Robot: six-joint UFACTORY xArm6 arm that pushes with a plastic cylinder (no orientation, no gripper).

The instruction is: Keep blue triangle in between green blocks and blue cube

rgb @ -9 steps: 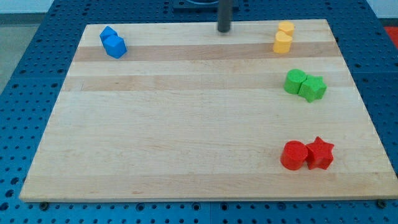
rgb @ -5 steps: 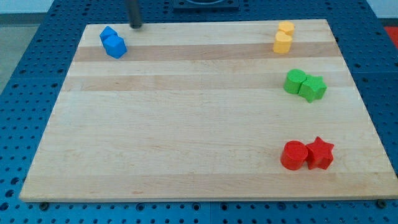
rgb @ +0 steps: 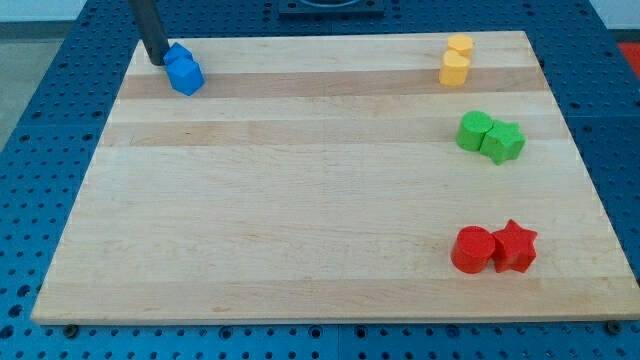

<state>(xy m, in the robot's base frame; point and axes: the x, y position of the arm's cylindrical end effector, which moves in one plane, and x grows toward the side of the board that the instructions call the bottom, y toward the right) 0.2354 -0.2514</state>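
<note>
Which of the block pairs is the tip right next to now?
The blue pair at the view's top left; my tip sits just on its left side. The others lie along the right edge.

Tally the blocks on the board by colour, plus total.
Blue: 2, blue pair at the view's top left, my tip just left of it
Yellow: 2, yellow pair at top right
Green: 2, green pair at right
Red: 2, red pair at bottom right
Total: 8

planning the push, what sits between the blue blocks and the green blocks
Nothing: in the camera view only bare board lies between the blue blocks and the green blocks. My tip sits just left of the blue pair.
</note>
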